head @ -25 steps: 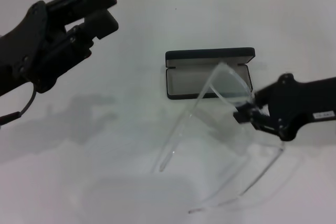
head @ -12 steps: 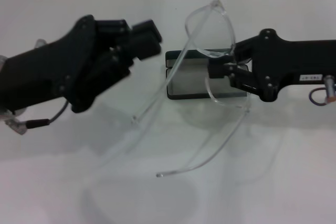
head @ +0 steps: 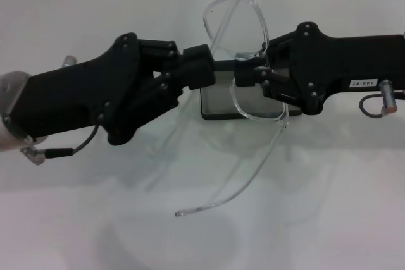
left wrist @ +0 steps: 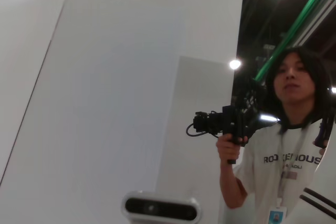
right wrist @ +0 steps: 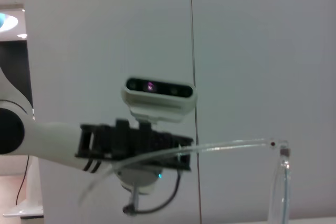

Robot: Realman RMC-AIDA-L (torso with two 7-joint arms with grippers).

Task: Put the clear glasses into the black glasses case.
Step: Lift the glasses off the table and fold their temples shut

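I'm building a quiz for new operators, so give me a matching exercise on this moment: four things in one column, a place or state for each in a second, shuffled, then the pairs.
Things:
1. clear glasses
2. black glasses case
3. right gripper
4. left gripper

Places or states:
A. lying open on the table, partly hidden under both arms
B. reaching in from the robot's left, tip beside the lens
C. held up in the air above the case, arms unfolded
D. clamped on the bridge between the lenses from the robot's right

Pairs: 1-C, 2-A, 3-D, 4-B
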